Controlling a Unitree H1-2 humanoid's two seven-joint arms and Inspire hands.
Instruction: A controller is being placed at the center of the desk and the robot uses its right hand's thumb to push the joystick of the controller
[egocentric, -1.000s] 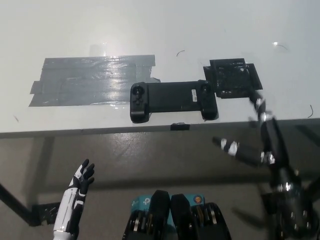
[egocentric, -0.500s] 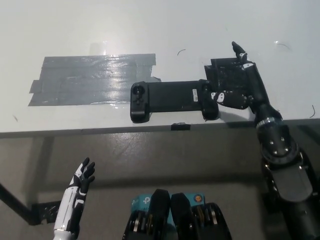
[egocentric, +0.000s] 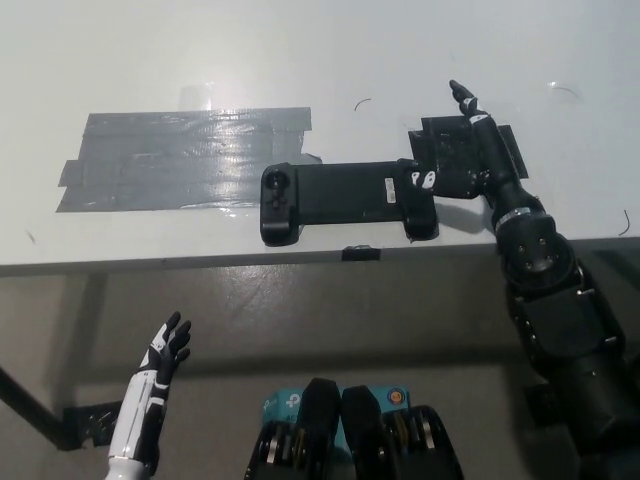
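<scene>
The black right arm and hand (egocentric: 470, 160) is reaching up from the lower right, with the fingers spread apart and one finger pointing forward, while the thumb is stretching to the left. The white left hand (egocentric: 165, 350) is resting low at the lower left, fingers apart, holding nothing.

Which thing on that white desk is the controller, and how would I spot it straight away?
Look at the near edge of the white desk, just right of the big patch of grey tape. The controller is the long, flat black bar lying crosswise there, with a round joystick at its left end and the robot's black right hand at its right end.
</scene>
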